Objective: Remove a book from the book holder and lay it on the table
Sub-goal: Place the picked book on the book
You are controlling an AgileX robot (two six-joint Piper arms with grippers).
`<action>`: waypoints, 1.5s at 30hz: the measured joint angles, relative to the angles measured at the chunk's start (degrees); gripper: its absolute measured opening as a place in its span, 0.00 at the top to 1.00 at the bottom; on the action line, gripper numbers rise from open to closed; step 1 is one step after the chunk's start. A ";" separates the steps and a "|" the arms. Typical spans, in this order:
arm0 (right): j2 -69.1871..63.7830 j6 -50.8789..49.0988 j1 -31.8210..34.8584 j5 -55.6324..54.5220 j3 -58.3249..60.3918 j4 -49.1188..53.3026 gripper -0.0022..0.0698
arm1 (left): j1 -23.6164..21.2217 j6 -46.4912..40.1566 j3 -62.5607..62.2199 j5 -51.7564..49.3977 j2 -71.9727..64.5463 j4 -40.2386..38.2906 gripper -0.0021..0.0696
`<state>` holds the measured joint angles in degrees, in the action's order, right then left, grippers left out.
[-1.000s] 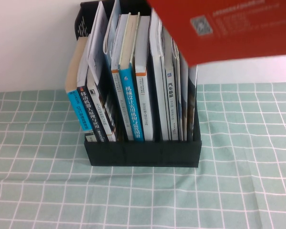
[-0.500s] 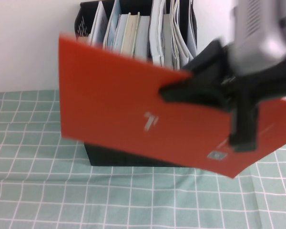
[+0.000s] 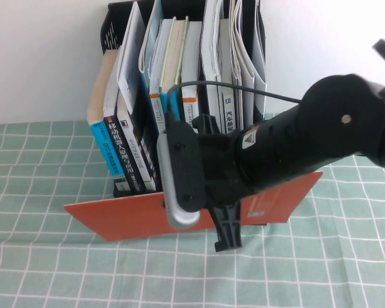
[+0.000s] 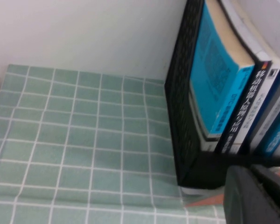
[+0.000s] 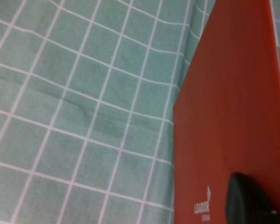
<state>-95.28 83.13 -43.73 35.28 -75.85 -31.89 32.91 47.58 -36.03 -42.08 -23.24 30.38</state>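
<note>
The right gripper (image 3: 226, 224) is reaching in from the right side of the table and it's clamped on the book (image 3: 125, 217), red cover facing front, gripping it somewhere near the middle of its long edge. The book is out of the book holder (image 3: 119, 185) and is held just in front of the holder's front wall, over the table (image 3: 45, 256). From the high view it looks steeply tilted, and I can't really tell if it's touching the cloth. In the right wrist view the red cover (image 5: 233, 121) fills one side, with one dark fingertip (image 5: 247, 200) pressed on it. The left gripper (image 4: 256, 198) is moving slowly, high above the table and out of the high view; can't tell how its fingers are set. Blue-spined books (image 3: 178, 138) stand in the holder.
</note>
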 joint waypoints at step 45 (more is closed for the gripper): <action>-8.17 -6.70 -0.11 18.52 -0.68 -4.63 0.32 | 0.00 0.86 0.70 5.42 0.00 -5.40 0.97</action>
<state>-103.45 76.43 -43.84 53.80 -76.52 -36.52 32.91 48.44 -35.34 -36.66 -23.24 24.99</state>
